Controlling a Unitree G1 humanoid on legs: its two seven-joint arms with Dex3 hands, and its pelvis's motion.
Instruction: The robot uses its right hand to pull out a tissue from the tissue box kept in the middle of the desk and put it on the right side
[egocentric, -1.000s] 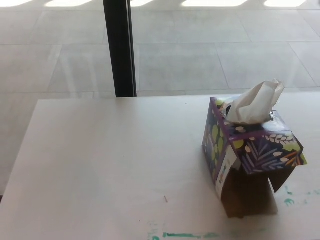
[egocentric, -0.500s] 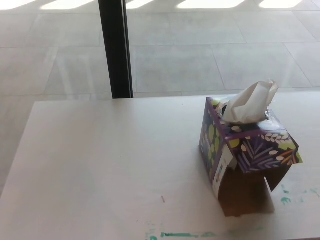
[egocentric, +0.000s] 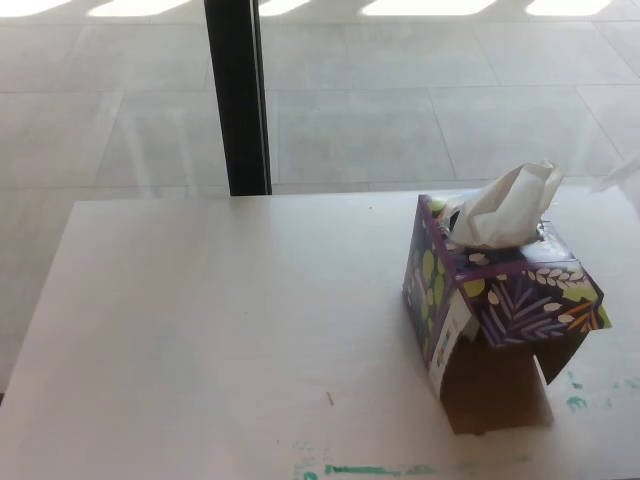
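A purple tissue box (egocentric: 500, 300) with a leaf and flower print stands on the right part of the white desk (egocentric: 220, 320), its near side flaps hanging open over bare brown cardboard. A white tissue (egocentric: 508, 208) sticks up out of the slot on top, crumpled and leaning right. Neither of my hands shows in the head view. A small pale, blurred shape (egocentric: 622, 173) lies at the picture's right edge, just beyond the box; I cannot tell what it is.
A black vertical post (egocentric: 236, 95) rises behind the desk's far edge. Beyond it is a grey tiled floor (egocentric: 400, 110). Green paint marks (egocentric: 370, 468) streak the desk's near edge, with more to the right of the box.
The whole picture shifted slightly left and back, so the camera moved. The box and tissue have kept their places. The pale shape at the right edge is new.
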